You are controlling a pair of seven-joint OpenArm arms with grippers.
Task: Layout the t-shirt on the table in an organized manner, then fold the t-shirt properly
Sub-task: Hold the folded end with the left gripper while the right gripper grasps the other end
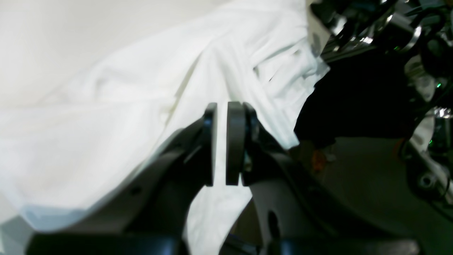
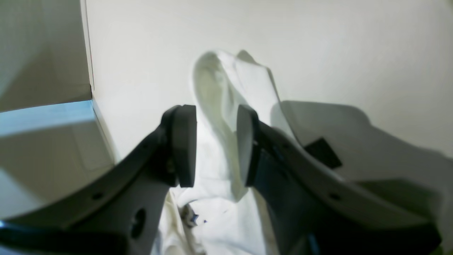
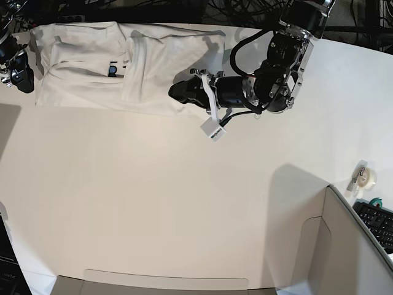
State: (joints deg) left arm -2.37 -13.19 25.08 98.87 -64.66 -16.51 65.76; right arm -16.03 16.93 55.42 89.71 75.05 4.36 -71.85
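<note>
Two arms were pictured at the far edge of the table (image 3: 184,203), where the t-shirt (image 3: 92,67) was spread in a long, rumpled band. From the left wrist view, the left gripper (image 1: 219,141) was seen with its jaws drawn almost together, only a thin slit left between the pads; white cloth of the t-shirt (image 1: 106,124) was seen behind and beneath the jaws, but whether any of it was pinched in that slit could not be told. In the base view the left gripper (image 3: 182,92) was held well above the near hem of the garment, at its end nearer the table's middle. The right gripper (image 2: 216,145) was shown with its jaws partly spread and nothing caught between them, the t-shirt lying on the table beyond the fingertips. A small patch of blue print was visible on the fabric under those jaws. In the base view the right gripper (image 3: 23,78) was seen at the shirt's opposite end.
</note>
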